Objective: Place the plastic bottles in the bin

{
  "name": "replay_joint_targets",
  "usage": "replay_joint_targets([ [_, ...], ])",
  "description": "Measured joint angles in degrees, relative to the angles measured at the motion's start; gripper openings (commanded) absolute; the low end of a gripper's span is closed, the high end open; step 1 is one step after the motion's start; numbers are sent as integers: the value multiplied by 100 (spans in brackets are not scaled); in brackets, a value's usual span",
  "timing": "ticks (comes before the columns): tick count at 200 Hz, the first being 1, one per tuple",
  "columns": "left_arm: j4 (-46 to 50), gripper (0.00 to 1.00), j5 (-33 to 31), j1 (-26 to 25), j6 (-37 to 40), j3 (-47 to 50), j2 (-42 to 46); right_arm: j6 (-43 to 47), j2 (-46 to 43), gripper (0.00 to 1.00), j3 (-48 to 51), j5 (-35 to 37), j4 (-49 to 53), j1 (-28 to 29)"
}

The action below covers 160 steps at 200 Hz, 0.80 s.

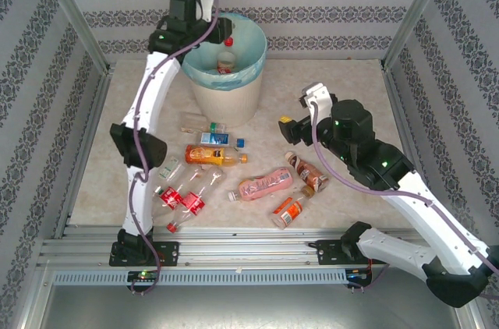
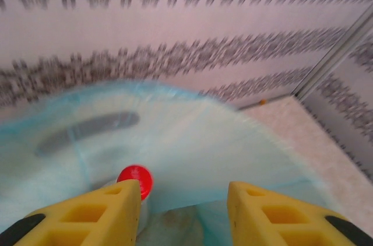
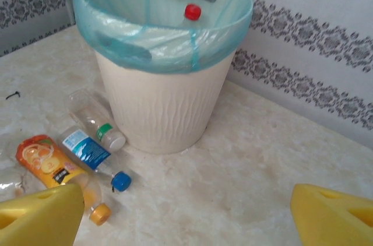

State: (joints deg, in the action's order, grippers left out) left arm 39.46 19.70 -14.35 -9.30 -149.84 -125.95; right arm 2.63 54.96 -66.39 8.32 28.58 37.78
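Looking down from the left wrist, I saw the left pincer (image 2: 183,193) over the bin (image 1: 226,103), its yellow fingers apart with nothing between them. A red-capped bottle (image 2: 135,179) stood inside the blue bag (image 2: 233,141), just beside the left finger and below it; from above it sat upright in the bin. The right pincer (image 3: 186,217) hung wide open and empty over the desk (image 1: 351,95), right of the bin and facing it. The other bottles lay on their sides on the desk in front of the bin. A green-labelled bottle (image 3: 96,123) lay against the bin's foot, with a blue-capped bottle (image 3: 93,155) next to it and an orange bottle (image 1: 212,157) nearer me. A pink bottle (image 1: 265,185) and a brown bottle (image 1: 308,173) lay further right. Several red-labelled bottles (image 1: 175,198) were bunched by the left arm.
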Motion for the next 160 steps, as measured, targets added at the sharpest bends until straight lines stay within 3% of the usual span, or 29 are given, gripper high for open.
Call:
replay_joint_targets([
  [32,-149,50,87,-131,118,1086,1602,-39,168,86,129,-387,199,160],
  [75,-918,56,-42,-398,195,4822,4120,717,975,87,258,-914,168,946],
  [119,-881,57,-601,-398,192,7318,5403,2197,2249,86,306,-1252,140,1561],
  [160,-785,59,-1429,-398,-133,8948,6662,3357,3222,88,306,-1534,-422,2135],
])
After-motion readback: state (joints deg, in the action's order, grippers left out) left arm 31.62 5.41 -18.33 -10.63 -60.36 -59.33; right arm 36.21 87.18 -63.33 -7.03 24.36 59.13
